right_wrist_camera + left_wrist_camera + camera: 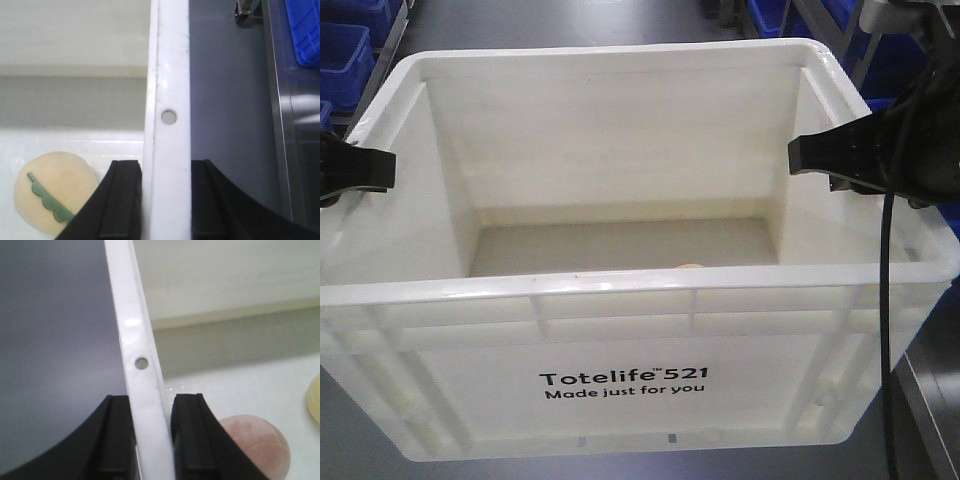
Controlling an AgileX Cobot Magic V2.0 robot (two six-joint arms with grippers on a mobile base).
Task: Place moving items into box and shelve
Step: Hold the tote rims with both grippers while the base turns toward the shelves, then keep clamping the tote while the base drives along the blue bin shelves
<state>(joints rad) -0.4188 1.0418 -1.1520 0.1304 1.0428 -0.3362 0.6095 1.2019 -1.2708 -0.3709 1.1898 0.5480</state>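
Note:
The white box (620, 300), printed "Totelife 521", fills the front view. My left gripper (386, 170) is shut on its left wall rim (140, 340), one finger outside and one inside (152, 407). On the right wall rim (170, 75) my right gripper (796, 155) is shut the same way (167, 170). Inside on the box floor lie a pale yellow ball with a green stripe (50, 195), a pinkish round item (262, 442) and the edge of a yellow one (315, 400). Only a sliver of yellow (690, 265) shows over the near wall. The shelve is out of view.
Dark grey floor (570, 25) surrounds the box. Blue bins stand at the far left (345, 50) and far right (775, 15), and one (305, 30) lies beyond a steel rail (282, 125) to the right of the box. A black cable (883, 330) hangs down the right side.

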